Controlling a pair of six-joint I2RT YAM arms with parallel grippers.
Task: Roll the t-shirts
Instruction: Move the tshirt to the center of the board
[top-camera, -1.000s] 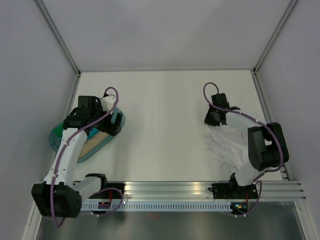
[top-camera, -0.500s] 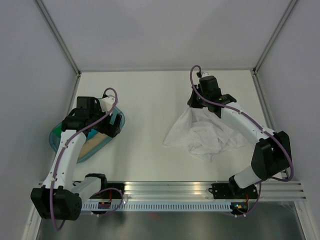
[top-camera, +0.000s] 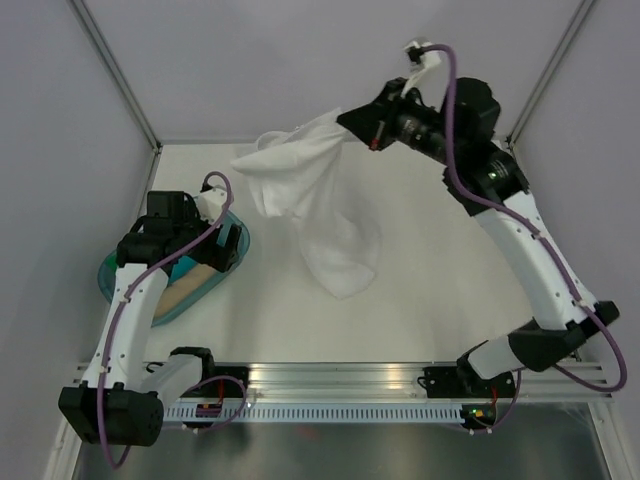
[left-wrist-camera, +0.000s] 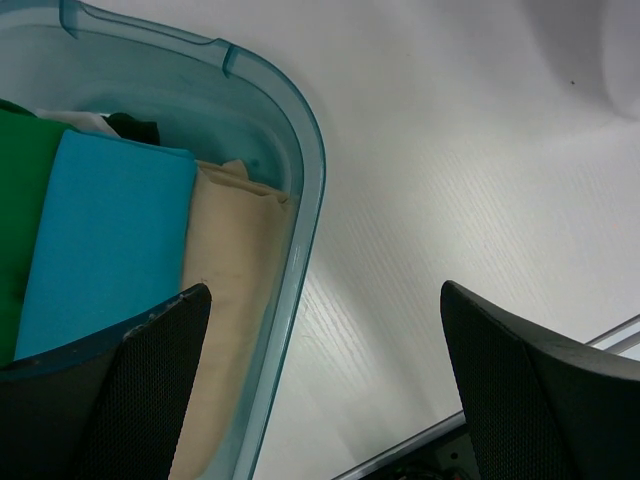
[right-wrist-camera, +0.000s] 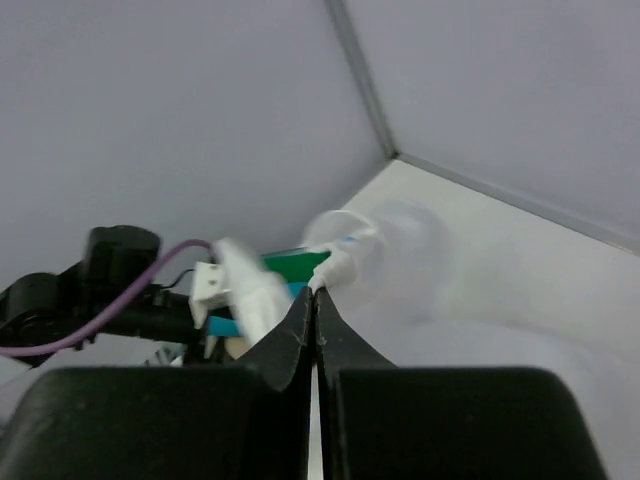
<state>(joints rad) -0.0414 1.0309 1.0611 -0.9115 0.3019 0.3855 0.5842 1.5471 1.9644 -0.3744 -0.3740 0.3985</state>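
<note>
Right wrist view is blurred: the right fingers (right-wrist-camera: 314, 305), pressed together, pinch a smeared edge of the white t-shirt (right-wrist-camera: 385, 245). From above, that soft, crumpled cloth hangs over the tabletop (top-camera: 440, 290); whether its hem touches is unclear. The left fingers (top-camera: 228, 245) are spread and hold nothing above the translucent teal tub (left-wrist-camera: 310, 180), where smooth green (left-wrist-camera: 15, 200), light blue (left-wrist-camera: 110, 240) and tan (left-wrist-camera: 225, 300) rolls lie side by side, partly cut off.

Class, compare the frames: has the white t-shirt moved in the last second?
Yes. The white t-shirt, bunched near the table's right edge a second ago, now hangs lifted from the right gripper, swung left toward the teal tub.
</note>
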